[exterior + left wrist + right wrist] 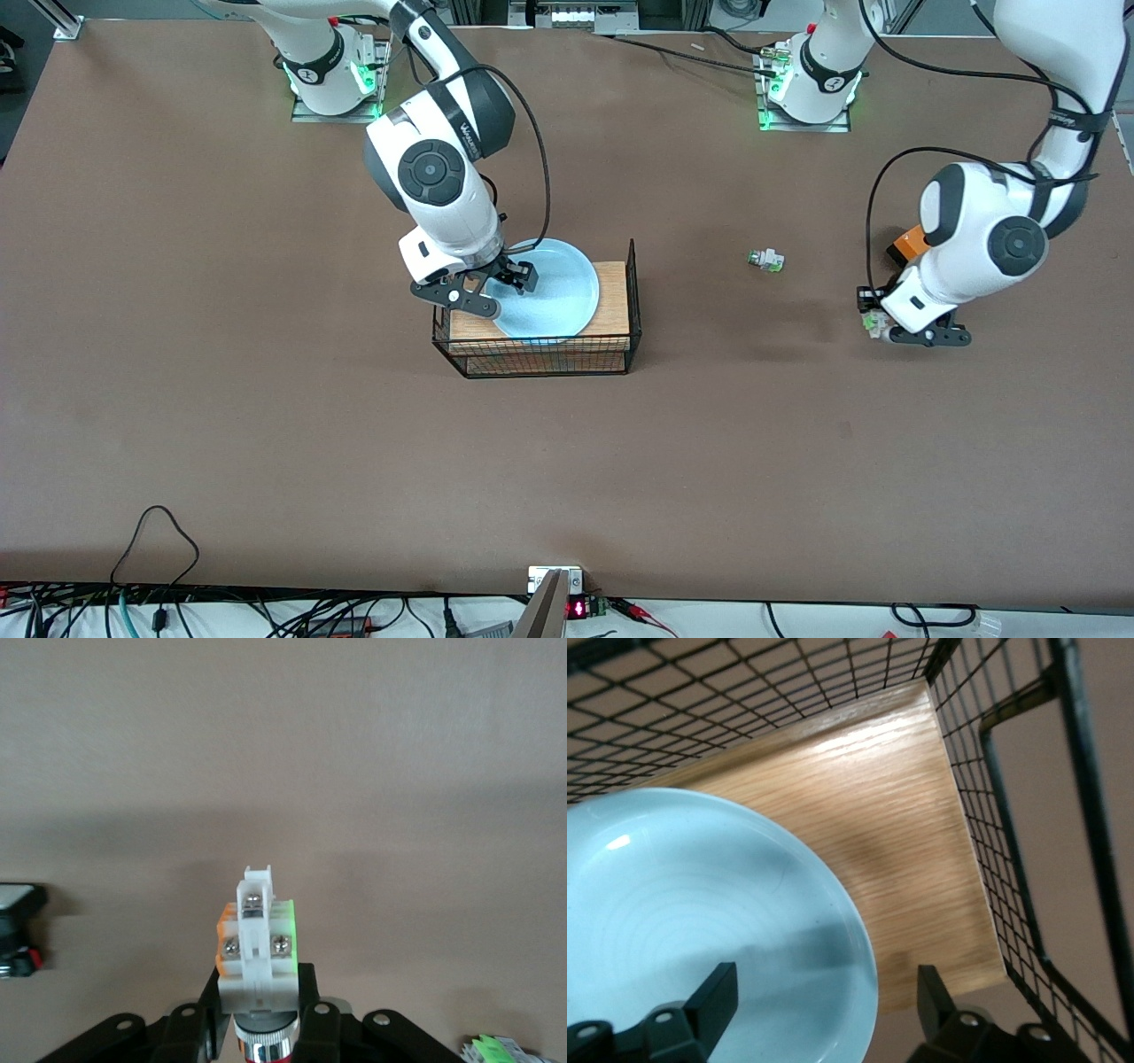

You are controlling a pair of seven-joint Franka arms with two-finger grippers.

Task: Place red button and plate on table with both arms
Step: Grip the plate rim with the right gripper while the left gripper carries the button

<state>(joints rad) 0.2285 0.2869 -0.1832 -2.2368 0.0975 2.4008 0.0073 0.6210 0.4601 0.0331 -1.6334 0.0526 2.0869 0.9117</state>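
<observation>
While the plate (547, 291) rests on the basket's (540, 354) wooden top, we see the right gripper (824, 997) spread, straddling its rim; left gripper (259, 1028) over the table (266, 399), clamped on the button (255, 943).

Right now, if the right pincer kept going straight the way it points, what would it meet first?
Most likely the plate's rim: the right pincer straddles it, one finger over the plate, the other over the basket's wooden top. Depth is unclear.
</observation>
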